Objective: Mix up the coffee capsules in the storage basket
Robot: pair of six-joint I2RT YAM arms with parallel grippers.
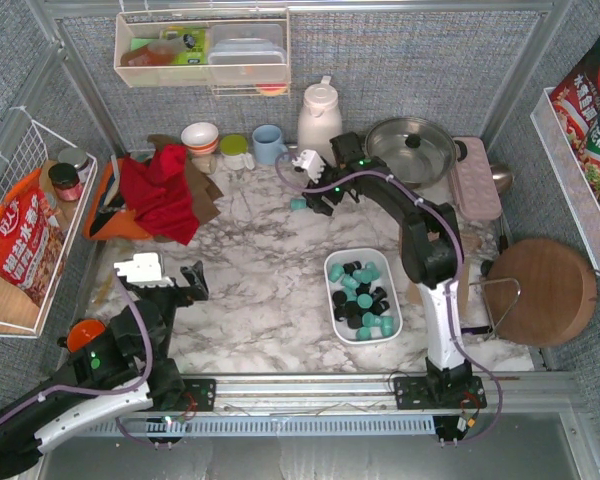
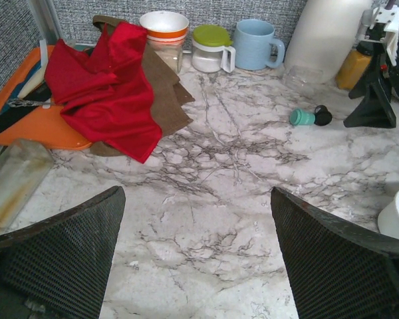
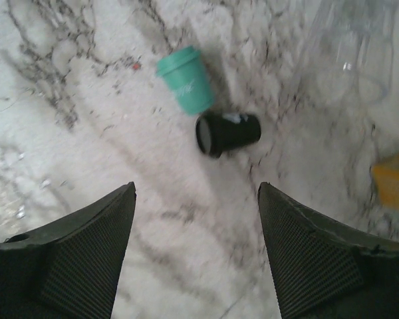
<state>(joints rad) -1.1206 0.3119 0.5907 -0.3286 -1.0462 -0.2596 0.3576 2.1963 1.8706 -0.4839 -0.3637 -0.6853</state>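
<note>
Right pincer (image 3: 196,189) spread wide, empty, teal capsule (image 3: 185,80) lying rim up-left, black capsule (image 3: 227,133) crosswise, rim leftward

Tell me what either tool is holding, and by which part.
Nothing held. Left tool and right tool both open and empty; teal capsule and black capsule lie loose, untouched.

**What I can't make out**

From the left wrist, the storage basket (image 2: 398,214) is cut off by the right edge, so I only get a curve of rim. On the top view, beyond the storage basket, the right gripper (image 1: 316,198) hides the black capsule (image 3: 227,133) beside the teal capsule (image 1: 298,203). The right wrist picture is soft, and its edge clips a yellow thing (image 3: 394,189).
</note>
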